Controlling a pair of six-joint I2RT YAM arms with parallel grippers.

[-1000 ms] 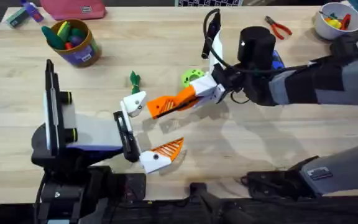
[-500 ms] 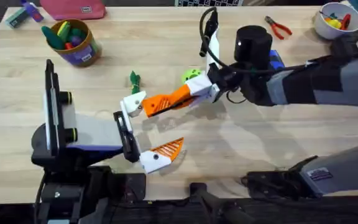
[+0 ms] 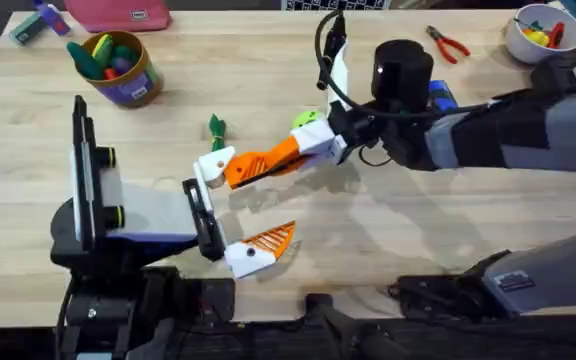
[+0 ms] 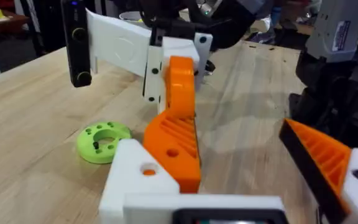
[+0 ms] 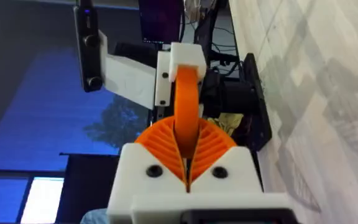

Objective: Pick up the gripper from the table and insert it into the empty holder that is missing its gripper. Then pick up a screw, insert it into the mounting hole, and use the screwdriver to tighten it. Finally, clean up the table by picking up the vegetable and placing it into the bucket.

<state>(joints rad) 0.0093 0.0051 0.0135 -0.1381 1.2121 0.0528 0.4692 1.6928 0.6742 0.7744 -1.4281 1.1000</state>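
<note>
Orange wedge-shaped gripper (image 3: 260, 164), clenched in the right claw (image 3: 303, 150), touches the white pointed holder (image 3: 214, 165) on the left claw (image 3: 230, 212), itself spread.

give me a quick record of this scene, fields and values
right claw: shut on the orange gripper piece
orange gripper piece: tip against the white holder; seated or not, cannot tell
left claw: open, one orange finger fitted
vegetable: lying on the table, not in the bucket
bucket: far left, upright, toys inside
screwdriver: on the table, partly hidden by the right arm
</note>
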